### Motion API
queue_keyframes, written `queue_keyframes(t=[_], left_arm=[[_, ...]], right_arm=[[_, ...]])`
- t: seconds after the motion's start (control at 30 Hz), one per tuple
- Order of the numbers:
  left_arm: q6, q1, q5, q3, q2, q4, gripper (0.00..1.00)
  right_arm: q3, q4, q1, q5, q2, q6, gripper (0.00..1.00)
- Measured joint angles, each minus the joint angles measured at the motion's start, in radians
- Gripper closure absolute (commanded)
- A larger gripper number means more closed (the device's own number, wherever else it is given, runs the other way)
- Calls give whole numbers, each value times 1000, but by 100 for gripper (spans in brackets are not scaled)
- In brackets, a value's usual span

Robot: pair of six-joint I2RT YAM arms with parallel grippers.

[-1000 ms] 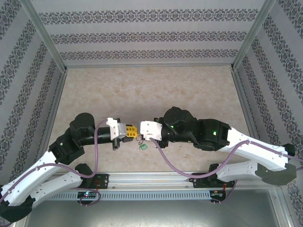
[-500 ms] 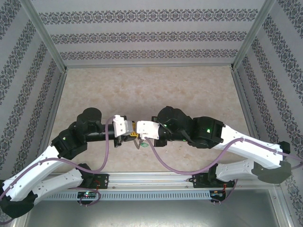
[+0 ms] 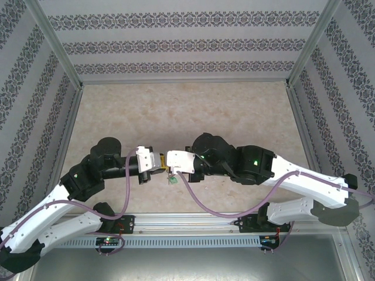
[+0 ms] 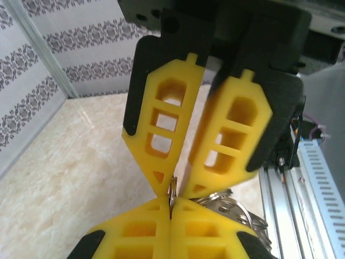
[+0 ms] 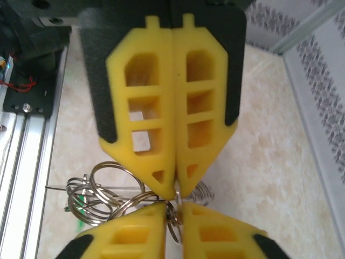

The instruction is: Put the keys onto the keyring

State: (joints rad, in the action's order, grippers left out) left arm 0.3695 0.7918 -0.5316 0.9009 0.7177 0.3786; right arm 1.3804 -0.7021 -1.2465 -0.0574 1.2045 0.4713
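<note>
Yellow-fingered left gripper (image 4: 172,189) and right gripper (image 5: 176,193) meet tip to tip, the left pinched closed and the right slightly open at a metal ring of the keyring (image 4: 237,210), near the middle of the tabletop's (image 3: 176,111) near edge; its green tag (image 3: 173,180) dangles.

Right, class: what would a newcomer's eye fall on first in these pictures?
Near the front of the table, the left pincer and right pincer meet tip to tip, the left's yellow fingers shut and the right's slightly parted at a tangle of metal rings. A green tag shows beside them, toward the bases.
</note>
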Motion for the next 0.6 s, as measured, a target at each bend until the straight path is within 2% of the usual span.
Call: queue_keyframes(t=[0.1, 0.3, 0.47, 0.6], left_arm=[[-50, 0, -26, -29, -29, -59, 100], [-122, 0, -72, -36, -52, -137, 100], [-151, 0, -101, -46, -52, -177, 100], [-148, 0, -98, -45, -41, -181, 97]], right_arm=[[-44, 59, -1, 32, -42, -8, 80], [-56, 124, 1, 76, -69, -28, 87], [-67, 137, 4, 104, -90, -39, 100], [-67, 134, 8, 102, -93, -38, 100]])
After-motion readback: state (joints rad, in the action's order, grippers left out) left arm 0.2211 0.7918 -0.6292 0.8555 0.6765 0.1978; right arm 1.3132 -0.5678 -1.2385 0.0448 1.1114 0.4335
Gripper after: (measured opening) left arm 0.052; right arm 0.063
